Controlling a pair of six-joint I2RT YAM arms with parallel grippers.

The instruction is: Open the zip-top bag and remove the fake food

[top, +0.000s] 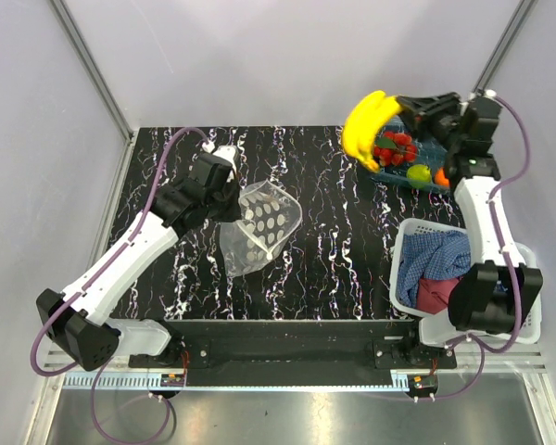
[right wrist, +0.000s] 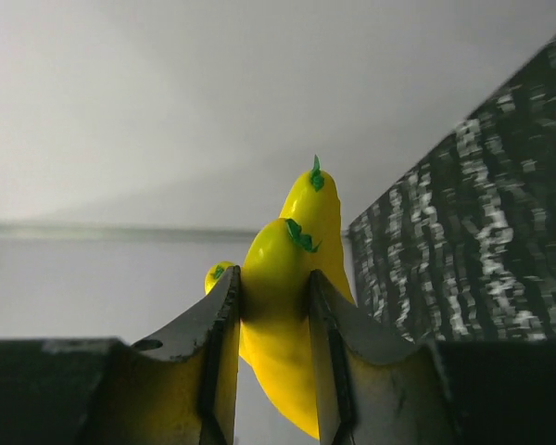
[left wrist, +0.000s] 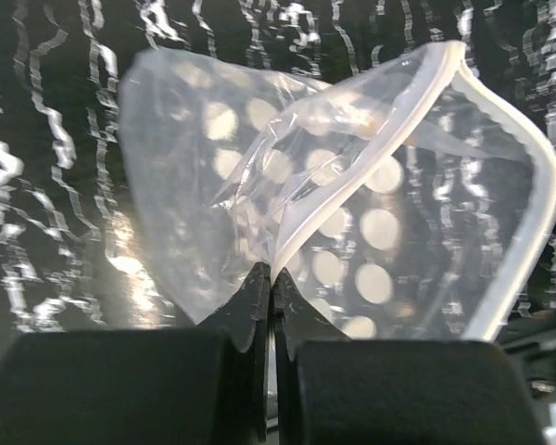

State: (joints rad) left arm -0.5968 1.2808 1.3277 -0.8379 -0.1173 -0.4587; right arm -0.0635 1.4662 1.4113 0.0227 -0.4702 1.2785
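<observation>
The clear zip-top bag (top: pixel 259 227), dotted with pale rounds, hangs open-mouthed at the table's left centre. My left gripper (top: pixel 230 206) is shut on its zip edge (left wrist: pixel 296 232), the white strip (left wrist: pixel 528 148) curving wide to the right. High at the back right, my right gripper (top: pixel 397 107) is shut on a yellow banana bunch (top: pixel 367 128) held in the air; between the fingers (right wrist: pixel 222 320) the bananas (right wrist: pixel 287 306) point up with green tips. A red berry cluster (top: pixel 395 146), a green round fruit (top: pixel 419 172) and an orange (top: pixel 442 175) lie in the teal tray (top: pixel 417 183).
A white slatted basket (top: pixel 403 243) with blue and red cloths (top: pixel 434 269) stands at the right, beside the right arm's base. The black marbled table (top: pixel 334 241) is walled by pale panels behind and at the sides.
</observation>
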